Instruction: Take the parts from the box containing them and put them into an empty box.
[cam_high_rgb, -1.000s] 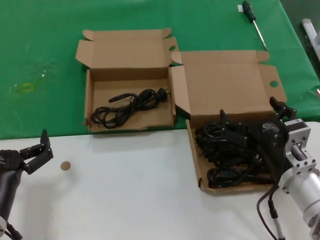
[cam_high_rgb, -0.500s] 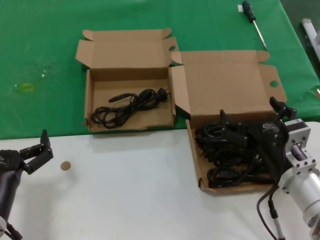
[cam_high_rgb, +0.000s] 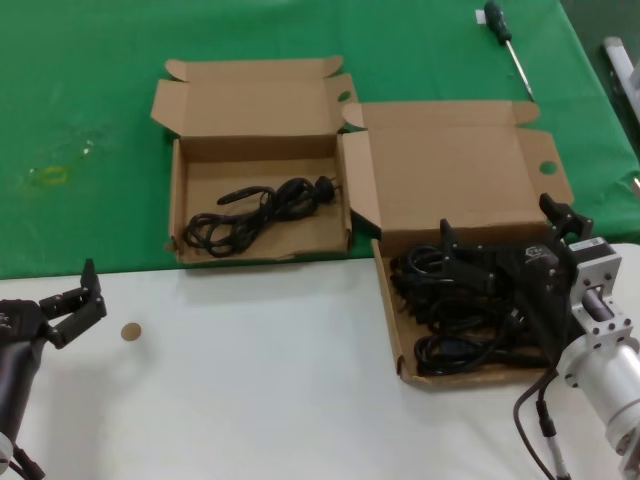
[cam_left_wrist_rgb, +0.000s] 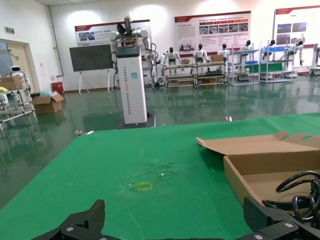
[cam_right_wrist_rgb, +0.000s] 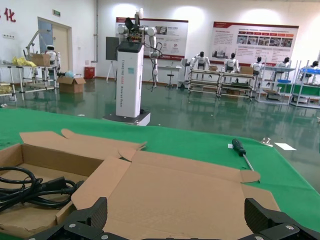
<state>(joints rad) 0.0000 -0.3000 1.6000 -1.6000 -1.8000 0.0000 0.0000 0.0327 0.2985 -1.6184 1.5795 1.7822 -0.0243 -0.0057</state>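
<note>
The wider cardboard box (cam_high_rgb: 392, 330) stands at the right with its lid (cam_high_rgb: 450, 165) open, its tray full of black looped cords (cam_high_rgb: 450, 330). My right gripper (cam_high_rgb: 497, 222) hovers open over that tray, holding nothing; in the right wrist view (cam_right_wrist_rgb: 176, 217) it faces the lid (cam_right_wrist_rgb: 185, 195). The smaller box (cam_high_rgb: 178, 215) to the left holds one cord bundle (cam_high_rgb: 258, 212), which also shows in the right wrist view (cam_right_wrist_rgb: 30, 190). My left gripper (cam_high_rgb: 75, 298) is open and empty at the near left over the white table; in the left wrist view (cam_left_wrist_rgb: 175, 220) it faces the green cloth.
A screwdriver (cam_high_rgb: 505, 40) lies on the green cloth at the far right. A small brown disc (cam_high_rgb: 131, 332) lies on the white table near my left gripper. A yellow mark (cam_high_rgb: 48, 175) is on the cloth at the left.
</note>
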